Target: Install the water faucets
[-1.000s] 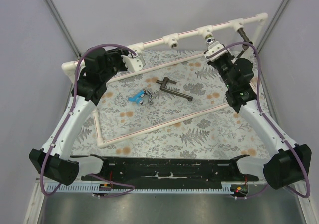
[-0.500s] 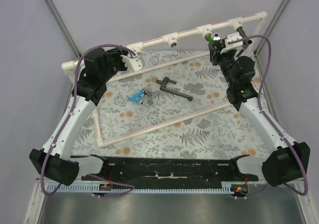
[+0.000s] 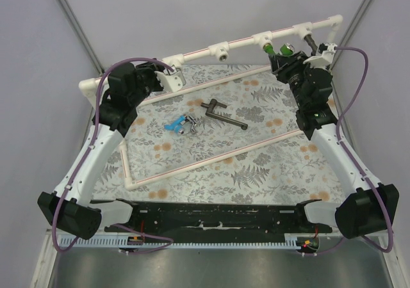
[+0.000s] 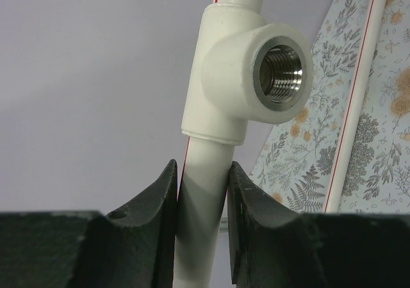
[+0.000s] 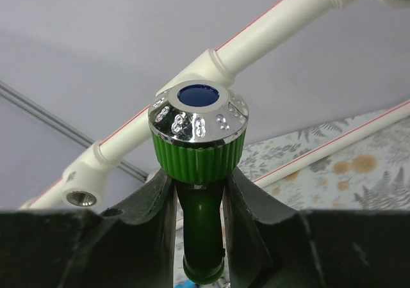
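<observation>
My right gripper (image 5: pixel 200 205) is shut on the bright green water faucet (image 5: pixel 202 237), just below its ribbed knob with a chrome cap (image 5: pixel 198 118). From above, the green faucet (image 3: pixel 271 48) sits against a tee of the white pipe rail (image 3: pixel 243 40), with the right gripper (image 3: pixel 282 52) in front of it. My left gripper (image 4: pixel 202 195) is shut on the white pipe (image 4: pixel 204 173) under an empty threaded tee (image 4: pixel 278 77); it (image 3: pixel 170 77) is at the rail's left end. On the mat lie the light blue faucet (image 3: pixel 172 126), the silver faucet (image 3: pixel 189 123) and the dark grey lever faucet (image 3: pixel 224 115).
A dark fitting (image 3: pixel 311 43) hangs from the rail's right tee. Another open tee (image 3: pixel 221 52) is mid-rail. A white pipe frame (image 3: pixel 211 160) rests on the floral mat (image 3: pixel 256 173). Grey walls stand close behind the rail.
My right wrist has rolled and shifted up and right along the rail, turning the green faucet at the tee. The left arm and the loose faucets have not moved.
</observation>
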Robot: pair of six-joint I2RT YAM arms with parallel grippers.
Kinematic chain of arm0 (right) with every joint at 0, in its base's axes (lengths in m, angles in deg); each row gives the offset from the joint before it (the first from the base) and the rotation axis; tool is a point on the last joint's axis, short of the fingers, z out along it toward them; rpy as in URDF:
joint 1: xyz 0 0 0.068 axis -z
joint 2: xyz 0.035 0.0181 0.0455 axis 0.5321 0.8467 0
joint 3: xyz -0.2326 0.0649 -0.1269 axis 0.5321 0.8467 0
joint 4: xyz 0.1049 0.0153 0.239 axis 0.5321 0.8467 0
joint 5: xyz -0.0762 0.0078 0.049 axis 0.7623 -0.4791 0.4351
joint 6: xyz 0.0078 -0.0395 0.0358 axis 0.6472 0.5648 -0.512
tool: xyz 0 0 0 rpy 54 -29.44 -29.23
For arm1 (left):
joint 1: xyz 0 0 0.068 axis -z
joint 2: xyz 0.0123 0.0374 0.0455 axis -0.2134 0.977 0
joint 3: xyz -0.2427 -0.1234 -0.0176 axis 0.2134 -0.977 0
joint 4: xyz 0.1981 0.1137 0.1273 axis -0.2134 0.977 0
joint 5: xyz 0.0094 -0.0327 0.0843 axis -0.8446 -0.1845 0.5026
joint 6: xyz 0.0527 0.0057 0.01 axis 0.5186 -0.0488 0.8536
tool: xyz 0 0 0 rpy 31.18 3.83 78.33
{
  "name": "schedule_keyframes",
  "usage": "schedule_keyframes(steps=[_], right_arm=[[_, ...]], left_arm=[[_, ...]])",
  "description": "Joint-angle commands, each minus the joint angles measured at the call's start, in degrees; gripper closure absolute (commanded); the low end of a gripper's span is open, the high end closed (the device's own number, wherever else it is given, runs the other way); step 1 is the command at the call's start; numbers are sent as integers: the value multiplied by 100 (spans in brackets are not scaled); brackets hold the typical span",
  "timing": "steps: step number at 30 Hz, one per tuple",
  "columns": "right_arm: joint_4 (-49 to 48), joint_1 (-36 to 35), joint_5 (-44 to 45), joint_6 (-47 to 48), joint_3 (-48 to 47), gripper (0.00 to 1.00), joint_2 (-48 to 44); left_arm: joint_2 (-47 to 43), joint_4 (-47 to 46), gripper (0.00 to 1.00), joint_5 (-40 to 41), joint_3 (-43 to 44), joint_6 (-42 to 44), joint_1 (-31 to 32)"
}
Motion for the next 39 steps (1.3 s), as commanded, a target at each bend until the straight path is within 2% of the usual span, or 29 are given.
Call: schedule_keyframes(steps=[1,7,11,15,21,25,29,36,39], right_arm=[[1569,-10,17,-2009,24,100,618],[1710,-10,-70,-3872,217,100,627],[1334,-1,-324,-4919,437,100,688],[850,-10,-562,-5587,586,100,820],[498,-10,-633,-6002,709,100,873],[620,-1,-475,-5871,719,91,671],[656,-10,-440,-5686,780,68,513],[445,8,-220,-5528,974,48,196],[383,16,-203,-5370,947,48,117]], left_arm=[[-280,158,98,-746,-125,-1120,150],[-306,123,98,-755,-160,-1138,150],[-324,79,98,-755,-195,-1164,158],[-332,27,98,-755,-248,-1182,158],[-350,-61,98,-746,-301,-1208,158],[-341,-96,98,-702,-319,-1199,158],[-333,-114,98,-667,-345,-1191,158],[-297,-158,98,-649,-371,-1191,167],[-280,-167,98,-649,-362,-1199,158]])
